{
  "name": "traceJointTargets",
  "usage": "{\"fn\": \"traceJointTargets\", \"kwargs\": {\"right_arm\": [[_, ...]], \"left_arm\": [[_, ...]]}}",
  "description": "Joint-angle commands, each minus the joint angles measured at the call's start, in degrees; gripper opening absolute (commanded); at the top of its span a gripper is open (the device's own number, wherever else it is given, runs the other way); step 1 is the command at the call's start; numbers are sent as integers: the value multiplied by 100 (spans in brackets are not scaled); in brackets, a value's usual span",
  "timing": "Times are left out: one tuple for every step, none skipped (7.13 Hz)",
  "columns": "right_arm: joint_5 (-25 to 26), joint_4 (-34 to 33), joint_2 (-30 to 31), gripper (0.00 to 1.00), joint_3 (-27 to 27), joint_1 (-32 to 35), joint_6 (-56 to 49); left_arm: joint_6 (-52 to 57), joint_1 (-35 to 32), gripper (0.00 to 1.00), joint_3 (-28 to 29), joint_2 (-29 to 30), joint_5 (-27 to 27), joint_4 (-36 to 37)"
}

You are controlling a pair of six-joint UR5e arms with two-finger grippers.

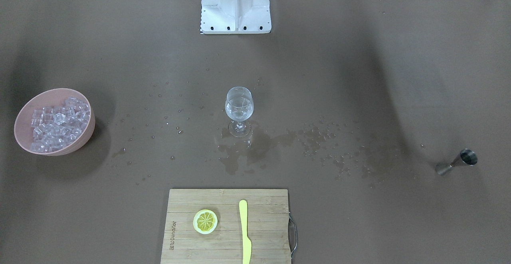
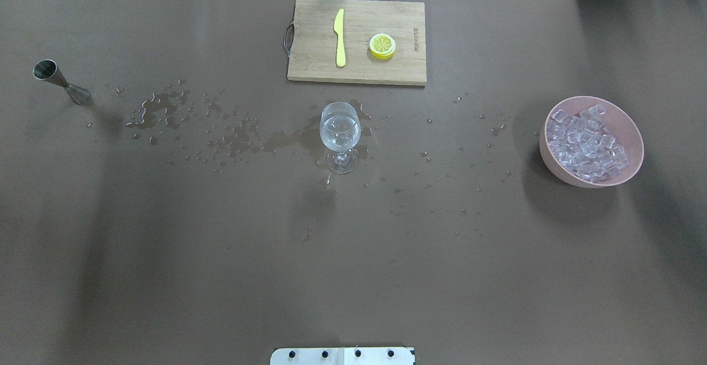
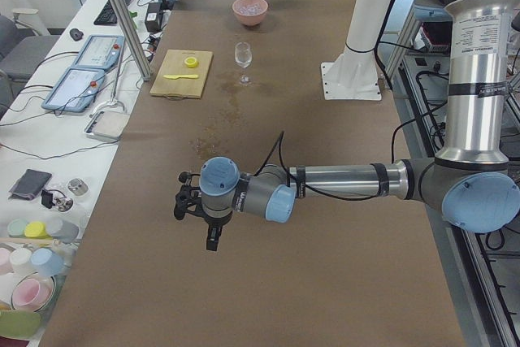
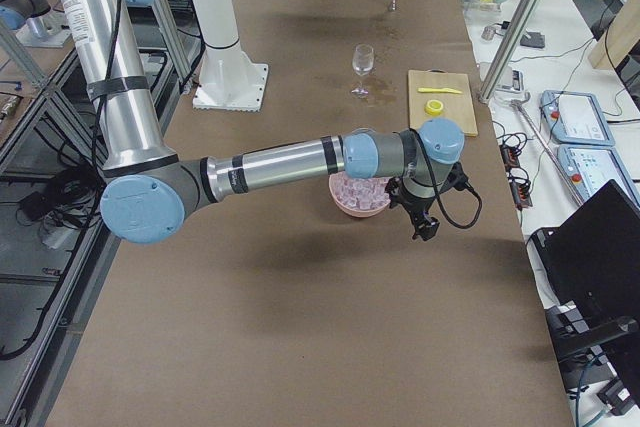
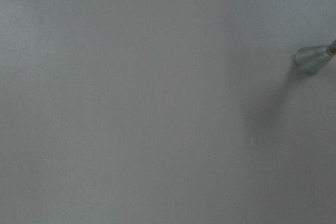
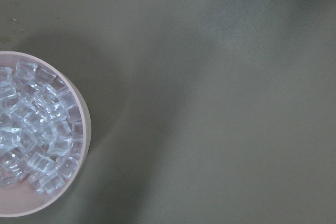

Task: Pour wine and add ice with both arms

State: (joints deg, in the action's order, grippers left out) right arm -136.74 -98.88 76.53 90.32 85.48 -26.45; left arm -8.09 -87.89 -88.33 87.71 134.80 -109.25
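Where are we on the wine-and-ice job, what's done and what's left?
Done, it seems: the wine glass holds clear wine, the jigger stands on the table, and spilled drops lie around the glass. In hand: nothing I can see; the left gripper hangs near the jigger, the right gripper beside the bowl of ice. Left: probably the ice; I cannot tell whether any is in the glass.

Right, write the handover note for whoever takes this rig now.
State of grippers: cannot tell open or shut for either. The left gripper hangs over the table near the jigger; the right gripper hangs by the pink bowl.
The wine glass stands mid-table with clear wine in it, spills around its foot. The ice is in the bowl.
Done: wine poured, jigger set down upright.
Left: ice. Whether any cube is in the glass cannot be told; check first.
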Motion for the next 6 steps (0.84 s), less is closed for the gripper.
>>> {"fn": "traceJointTargets", "kwargs": {"right_arm": [[-194, 18, 98, 100, 47, 13, 9], [-230, 18, 125, 100, 82, 22, 9], [-231, 18, 143, 100, 108, 22, 9], [-231, 18, 178, 100, 126, 13, 26], [-231, 18, 178, 100, 126, 13, 35], [-231, 26, 178, 100, 135, 13, 44]], "left_arm": [[-52, 0, 98, -43, -8, 11, 17], [-44, 0, 98, -35, -78, 81, -17], [-44, 0, 98, -52, -79, 81, -26], [-35, 0, 98, -70, -79, 90, -35], [0, 0, 98, -96, -27, 73, -18], [9, 0, 98, -131, 9, 55, -18]]}}
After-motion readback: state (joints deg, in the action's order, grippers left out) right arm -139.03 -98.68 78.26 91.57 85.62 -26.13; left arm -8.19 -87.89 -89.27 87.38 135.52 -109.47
